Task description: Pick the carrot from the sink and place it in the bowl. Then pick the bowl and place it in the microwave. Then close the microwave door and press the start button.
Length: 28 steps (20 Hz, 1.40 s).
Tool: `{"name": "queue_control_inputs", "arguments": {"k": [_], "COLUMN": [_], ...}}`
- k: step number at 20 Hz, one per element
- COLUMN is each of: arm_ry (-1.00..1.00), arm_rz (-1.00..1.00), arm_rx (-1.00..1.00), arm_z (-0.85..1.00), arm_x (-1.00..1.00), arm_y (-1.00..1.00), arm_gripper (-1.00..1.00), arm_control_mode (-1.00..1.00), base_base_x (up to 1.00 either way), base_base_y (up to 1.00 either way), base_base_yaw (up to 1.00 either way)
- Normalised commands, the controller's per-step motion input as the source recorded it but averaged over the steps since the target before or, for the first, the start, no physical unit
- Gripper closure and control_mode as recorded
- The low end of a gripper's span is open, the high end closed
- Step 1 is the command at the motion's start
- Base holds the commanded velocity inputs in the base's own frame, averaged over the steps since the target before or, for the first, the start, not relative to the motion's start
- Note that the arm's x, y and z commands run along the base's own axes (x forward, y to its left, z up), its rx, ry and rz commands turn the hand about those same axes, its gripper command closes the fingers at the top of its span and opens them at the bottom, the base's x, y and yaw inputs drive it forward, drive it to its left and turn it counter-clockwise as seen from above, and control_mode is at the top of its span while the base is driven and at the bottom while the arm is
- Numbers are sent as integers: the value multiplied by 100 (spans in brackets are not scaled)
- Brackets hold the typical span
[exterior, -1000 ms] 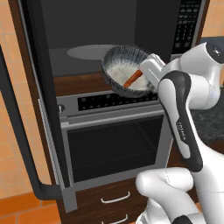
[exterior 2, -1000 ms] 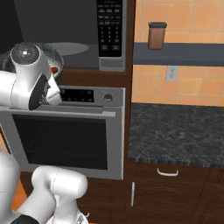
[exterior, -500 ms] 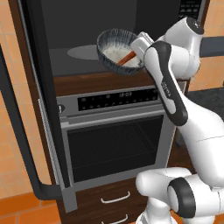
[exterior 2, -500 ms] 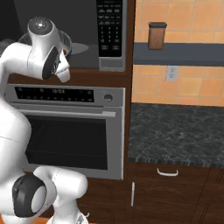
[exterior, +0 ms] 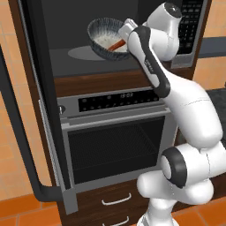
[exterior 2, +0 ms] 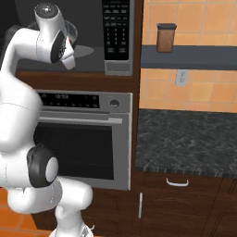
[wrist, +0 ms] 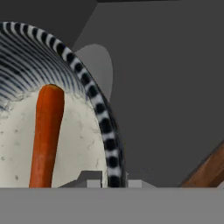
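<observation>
The gripper [exterior: 125,40], clamped on the rim of the bowl [exterior: 104,34] holding the carrot [exterior: 115,44], carries it tilted inside the microwave [exterior: 132,57], where levelling it over the turntable [exterior: 90,53] should precede release.

Arm [exterior: 185,110]: glossy white shell, fat rounded segments, smooth and bulbous, no cables or screws visible. Dark grey/black round caps at the joints, one big disc low on the body [exterior: 176,170], another seen from the right side [exterior 2: 41,166]. Dark grey strip runs along the upper link [exterior: 152,66] w/ small pale lettering on it, too small to read. Top joint [exterior 2: 46,9] has a dark round cap w/ a lighter centre. Link under it shows a dark oval panel on its side [exterior 2: 58,44]. Base is a wide white blob, tapering to a narrower white stem at the floor. Gripper [wrist: 109,180]: pale grey blocky tips.
</observation>
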Motion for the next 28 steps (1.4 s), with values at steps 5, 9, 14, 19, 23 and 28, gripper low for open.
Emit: {"name": "queue_control_inputs", "arguments": {"k": [5,9,14,19,23,28], "arm_ry": [0,0,1,1,-4,-30], "arm_rz": [-5,-3,0,0,0,0], "arm_rx": [-1,0,0,0,-2,-2], "arm_z": [0,-1,-15,-22,-11,-1], "arm_x": [66,59,33,1,-27,-56], "arm_y": [12,17,13,3,1,2], "arm_gripper": [100,100,100,100,-100,-100], "arm_control_mode": [-100,-100,-100,-100,-100,-100], "base_base_x": [0,0,0,0,0,0], "base_base_y": [0,0,0,0,0,0], "base_base_yaw": [0,0,0,0,0,0]}}
